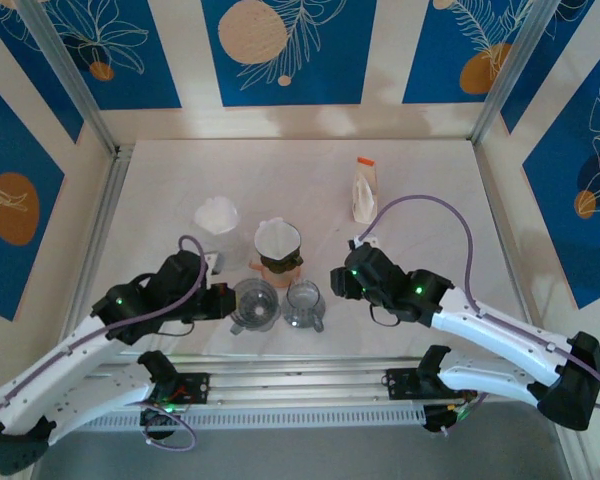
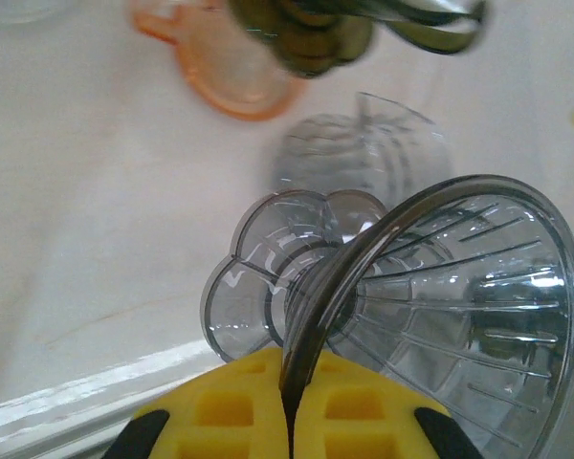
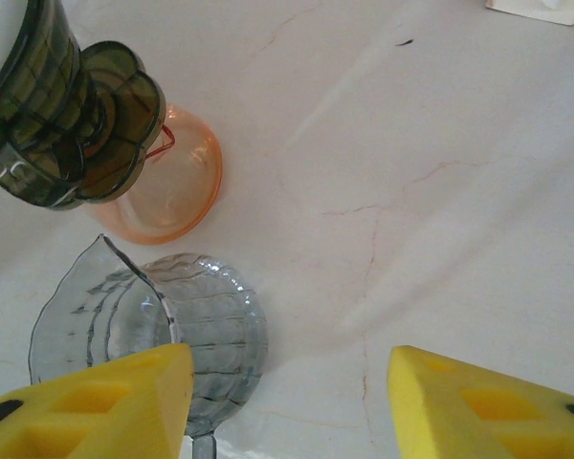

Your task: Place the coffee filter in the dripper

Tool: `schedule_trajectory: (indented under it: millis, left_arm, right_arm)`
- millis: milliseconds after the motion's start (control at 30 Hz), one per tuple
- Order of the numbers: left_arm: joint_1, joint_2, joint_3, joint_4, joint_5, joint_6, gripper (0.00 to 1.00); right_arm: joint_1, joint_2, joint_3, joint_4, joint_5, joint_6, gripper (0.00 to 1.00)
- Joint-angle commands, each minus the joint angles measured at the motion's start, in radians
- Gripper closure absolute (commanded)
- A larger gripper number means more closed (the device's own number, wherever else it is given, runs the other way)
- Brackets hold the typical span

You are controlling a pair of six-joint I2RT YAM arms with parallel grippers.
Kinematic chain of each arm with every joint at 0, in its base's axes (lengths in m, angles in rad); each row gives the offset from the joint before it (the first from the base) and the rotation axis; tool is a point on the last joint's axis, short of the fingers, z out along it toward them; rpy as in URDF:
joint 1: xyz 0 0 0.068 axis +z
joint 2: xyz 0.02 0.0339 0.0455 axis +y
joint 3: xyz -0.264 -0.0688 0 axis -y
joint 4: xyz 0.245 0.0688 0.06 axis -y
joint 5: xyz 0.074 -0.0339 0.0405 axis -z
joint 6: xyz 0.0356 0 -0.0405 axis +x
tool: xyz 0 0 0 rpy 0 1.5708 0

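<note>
Pinching the rim of the clear dripper (image 2: 459, 316), the left gripper (image 2: 289, 402) has its two yellow fingers (image 2: 220, 411) pressed together with the plastic wall caught between them. That dripper is tilted in the left wrist view, its ribbed cone open to the right and its scalloped foot towards the table (image 1: 430, 230).

From above, it sits at the near side of the table, just left of a glass jug (image 1: 305, 305). Behind the two stands a dark dripper (image 1: 278, 243) on an orange cup (image 3: 177, 182), and white paper lines the inside of its cone.

The loose coffee filter (image 1: 217, 215), a white paper cone, sits in a clear container on the table to the left of the dark dripper and behind the left gripper, apart from both grippers.

The right gripper (image 3: 287, 392) hovers with its yellow fingers spread and nothing between them. It is just right of the glass jug, whose rim shows beside its left finger in the right wrist view.

A small white pouch with an orange top (image 1: 365, 190) stands farther back on the right.
</note>
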Motion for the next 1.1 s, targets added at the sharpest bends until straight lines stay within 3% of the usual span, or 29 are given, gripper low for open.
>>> schedule_trajectory:
  millis: [0, 200, 567, 1067]
  left_arm:
    - [-0.056, 0.079, 0.078, 0.042, 0.033, 0.032, 1.0]
    - [-0.071, 0.226, 0.128, 0.183, 0.077, 0.048, 1.0]
    - [-0.058, 0.437, 0.245, 0.194, 0.074, 0.125, 1.0]
    - [-0.004, 0.517, 0.254, 0.225, 0.113, 0.114, 1.0]
  right_arm:
    - [-0.012, -0.031, -0.013, -0.024, 0.023, 0.022, 0.44]
    - [-0.017, -0.068, -0.017, -0.057, 0.033, 0.03, 0.44]
    - [-0.027, -0.153, -0.047, -0.092, 0.046, 0.043, 0.43]
    - [-0.038, -0.209, -0.064, -0.115, 0.049, 0.043, 0.43]
